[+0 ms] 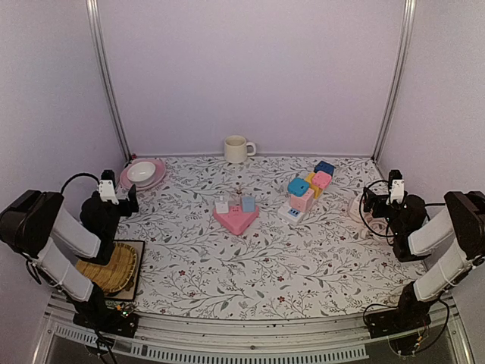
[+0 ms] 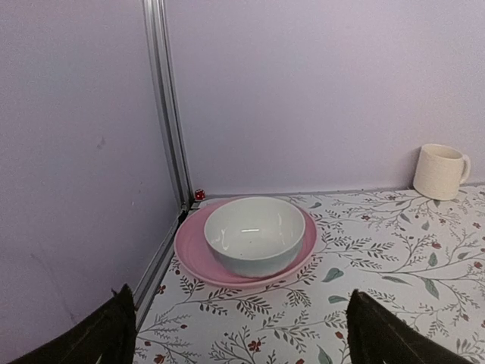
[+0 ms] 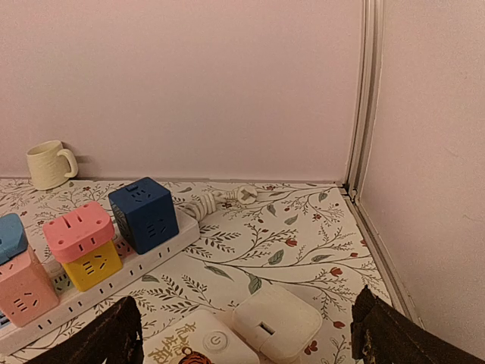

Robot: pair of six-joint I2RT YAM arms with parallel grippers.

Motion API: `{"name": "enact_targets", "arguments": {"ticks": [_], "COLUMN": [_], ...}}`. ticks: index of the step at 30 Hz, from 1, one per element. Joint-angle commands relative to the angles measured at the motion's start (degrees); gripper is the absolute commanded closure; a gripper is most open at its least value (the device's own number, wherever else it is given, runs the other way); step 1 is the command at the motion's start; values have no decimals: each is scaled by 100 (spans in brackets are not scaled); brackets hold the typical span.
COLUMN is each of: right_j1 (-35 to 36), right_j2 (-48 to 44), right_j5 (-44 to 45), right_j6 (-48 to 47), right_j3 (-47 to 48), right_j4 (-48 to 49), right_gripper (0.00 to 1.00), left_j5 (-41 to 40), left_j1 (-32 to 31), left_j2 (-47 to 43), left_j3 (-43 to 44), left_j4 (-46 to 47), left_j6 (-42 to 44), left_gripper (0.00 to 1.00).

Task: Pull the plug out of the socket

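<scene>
Floral tabletop [image 1: 250, 265] inside lilac walls. Printed characters on white box [image 3: 198, 343] by right edge, too blurred to read. Strip [image 3: 151, 260] toward back-right corner, loaded with cubes [image 3: 142, 214]: blue, pink, yellow, teal. Right gripper [image 1: 369, 199] spread wide, empty, near right edge, apart from strip. Left gripper [image 1: 129, 199] likewise spread, by left edge, facing bowl [image 2: 254, 235].

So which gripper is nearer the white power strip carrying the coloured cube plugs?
Right. The right gripper hangs just to the right of the white power strip; the left gripper is far off on the opposite side, by the pink plate.
</scene>
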Motion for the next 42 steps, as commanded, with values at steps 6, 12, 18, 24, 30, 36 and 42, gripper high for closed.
{"name": "enact_targets", "arguments": {"ticks": [6, 12, 18, 24, 30, 36, 42], "right_j1": [-16, -16, -11, -17, -15, -25, -35], "right_j2": [48, 45, -279, -1400, -2019, -1913, -1844], "right_j5": [-47, -46, 342, 507, -730, 273, 243], "right_j6": [-15, -15, 78, 835, 1852, 2639, 2707], "right_j3": [61, 52, 226, 1706, 2714, 3544, 3461], "right_j4": [196, 196, -433, -3569, -5108, -7212, -7375], "right_gripper": [1, 1, 1, 1, 1, 1, 1], "left_j5": [91, 103, -129, 206, 1953, 2221, 2647], "left_j1": [-88, -88, -183, -423, -485, -315, -140], "left_j2": [44, 36, -532, -2334, -2987, -2978, -2707], "left_j3": [-88, -96, -62, 1344, 2631, 2820, 2620], "left_j4": [311, 318, -165, -4165, -6578, -6981, -6634], "left_j6": [126, 126, 208, -890, -1496, -2419, -3238], "left_gripper": [3, 3, 3, 3, 3, 3, 3]}}
